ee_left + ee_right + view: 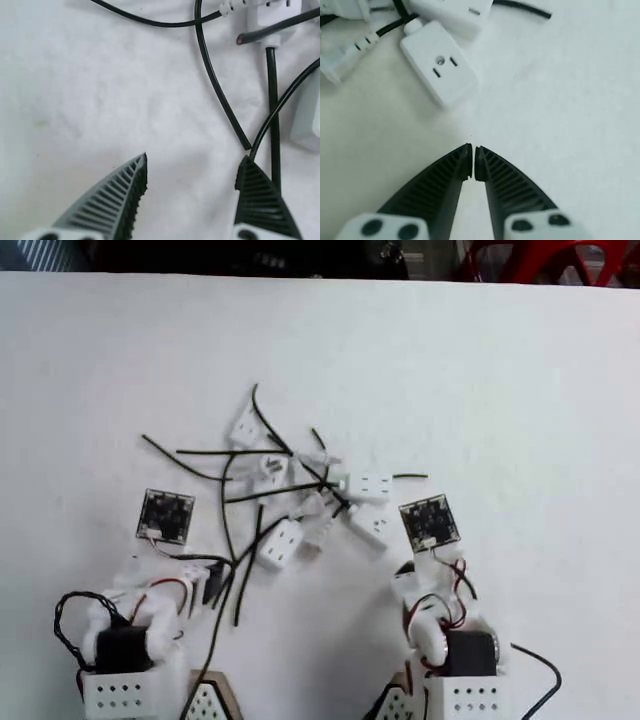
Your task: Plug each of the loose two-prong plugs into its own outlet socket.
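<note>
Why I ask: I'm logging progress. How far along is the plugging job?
Done: nothing that I can see; the nearest socket shows empty slots, and plugs and cords lie tangled mid-table. In hand: nothing; the left gripper is open over bare table, the right gripper shut and empty before that socket. Left: seemingly every plug.

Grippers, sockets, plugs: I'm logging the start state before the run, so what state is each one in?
Left gripper: open, empty.
Right gripper: shut, empty.
Nearest socket: face up, slots empty.
Socket behind it: visible slot empty.
White plug: lying loose, apparently unplugged.
</note>
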Tool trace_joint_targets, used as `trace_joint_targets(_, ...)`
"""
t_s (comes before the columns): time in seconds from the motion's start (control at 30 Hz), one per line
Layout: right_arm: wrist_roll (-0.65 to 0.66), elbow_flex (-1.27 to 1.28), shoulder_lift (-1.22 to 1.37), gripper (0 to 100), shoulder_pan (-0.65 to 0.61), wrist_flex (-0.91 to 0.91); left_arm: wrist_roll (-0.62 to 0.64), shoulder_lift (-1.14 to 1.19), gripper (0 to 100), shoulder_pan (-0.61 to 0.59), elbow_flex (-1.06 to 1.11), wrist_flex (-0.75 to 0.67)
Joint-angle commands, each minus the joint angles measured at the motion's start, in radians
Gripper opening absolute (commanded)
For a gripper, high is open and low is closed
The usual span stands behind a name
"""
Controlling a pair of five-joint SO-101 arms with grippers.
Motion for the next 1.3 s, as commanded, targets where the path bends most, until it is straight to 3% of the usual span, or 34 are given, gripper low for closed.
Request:
trace_joint_targets(0.0, 0.038, -0.092, -0.004, 1.9, 0.019, -0.081, -0.008, -0.007, 28, -0.008, -0.049, -0.02)
trace_joint_targets(0.3, -0.038, -0.373, 0.05, 1.9, -0.065, -0.071, -0.008, -0.007, 28, -0.008, -0.015, -0.021)
trace_joint_targets(0.67, -0.196, -0.746, 0.67, 2.1, -0.232, -0.071, -0.008, -0.007, 28, -0.005, -0.009, -0.02)
trace_joint_targets(0.9, -0.199, -0.819, 0.799, 2.1, -0.426, -0.073, -0.002, -0.007, 28, -0.007, -0.005, -0.014)
trace_joint_targets(1.13, -0.311, -0.898, 0.986, 2.1, -0.564, -0.071, 0.002, -0.007, 28, -0.008, 0.015, -0.014)
trace_joint_targets(1.27, -0.302, -0.996, 1.135, 2.1, -0.59, -0.071, 0.002, -0.007, 19, -0.008, 0.017, -0.018)
